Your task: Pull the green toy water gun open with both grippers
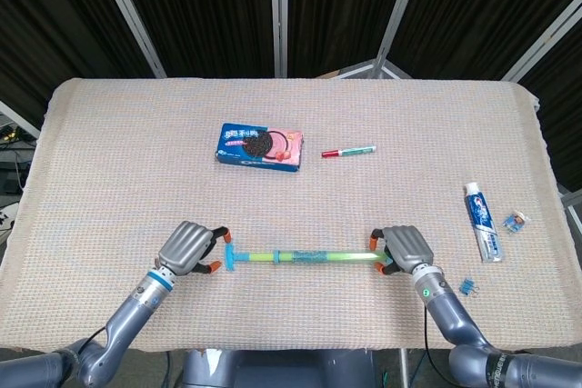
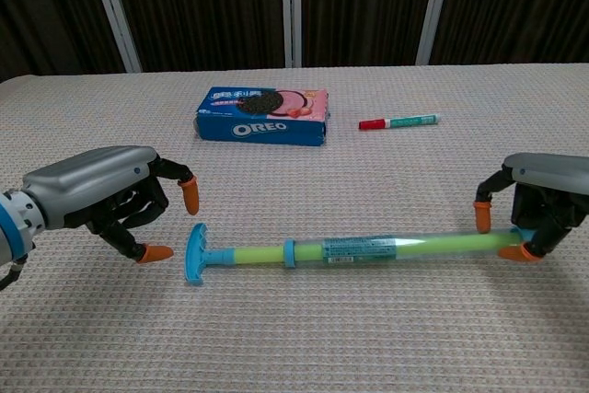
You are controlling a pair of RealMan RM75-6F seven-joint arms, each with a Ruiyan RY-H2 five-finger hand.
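The green toy water gun (image 1: 305,257) (image 2: 368,248) lies flat across the near middle of the table, its blue T-handle (image 2: 195,253) at the left end. My right hand (image 1: 405,247) (image 2: 541,202) grips the tube's right end between orange fingertips (image 2: 481,217). My left hand (image 1: 188,247) (image 2: 97,192) hovers just left of the T-handle with its fingers apart, holding nothing; a small gap shows between its fingertips and the handle.
An Oreo box (image 1: 260,144) (image 2: 264,117) and a red-and-green marker (image 1: 348,150) (image 2: 398,121) lie farther back. A toothpaste tube (image 1: 482,222) and small blue clips (image 1: 516,220) sit at the right. The table's front edge is close behind both hands.
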